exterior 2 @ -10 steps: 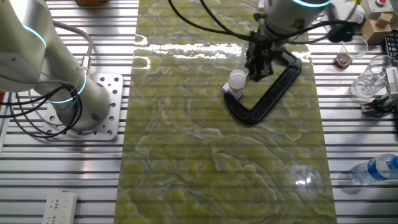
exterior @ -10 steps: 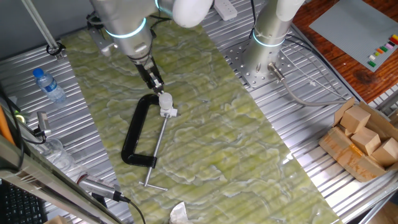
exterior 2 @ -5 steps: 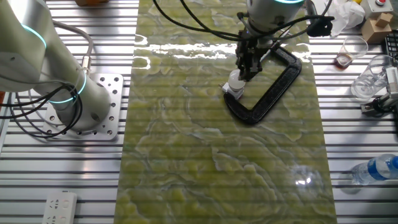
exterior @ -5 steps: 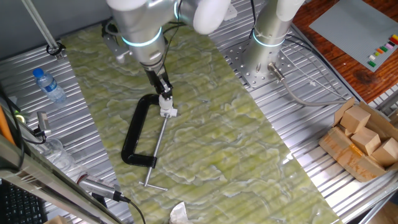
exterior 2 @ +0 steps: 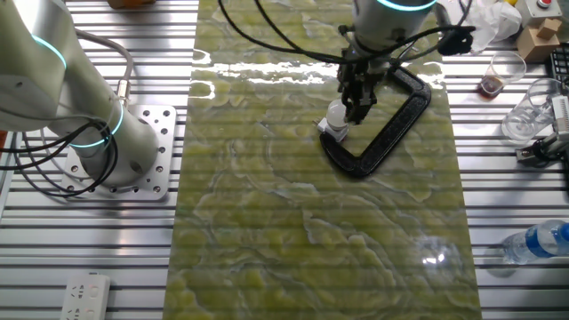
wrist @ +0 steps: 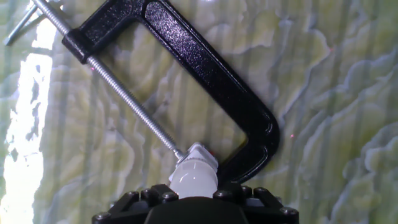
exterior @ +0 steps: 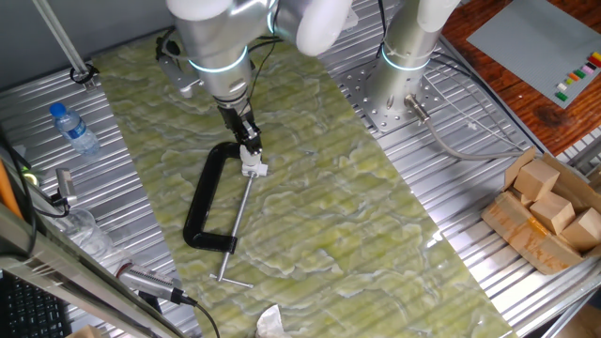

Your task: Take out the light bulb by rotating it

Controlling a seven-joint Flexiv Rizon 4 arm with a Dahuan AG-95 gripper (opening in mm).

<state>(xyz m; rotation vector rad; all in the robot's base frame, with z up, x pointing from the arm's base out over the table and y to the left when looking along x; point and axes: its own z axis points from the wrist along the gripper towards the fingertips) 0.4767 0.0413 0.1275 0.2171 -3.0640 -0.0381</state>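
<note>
bulb [wrist: 193, 179] sits directly under the jaws, seated in a small white socket [wrist: 200, 154] that a black clamp [wrist: 205, 81] pinches between its frame and its screw [wrist: 127, 102]. in the hand view the bulb's white dome fills the gap just ahead of the black hand body, centred between the jaws. in one fixed view the gripper [exterior: 250, 148] points down at the bulb [exterior: 250, 151], and in the other fixed view its fingers [exterior 2: 359, 96] cover the bulb's [exterior 2: 336, 115] upper side. whether the jaws are clenched on the bulb or only close around it, i cannot tell. the clamp lies flat on the green marbled surface [exterior: 310, 225], its screw running away from the jaws.
</note>
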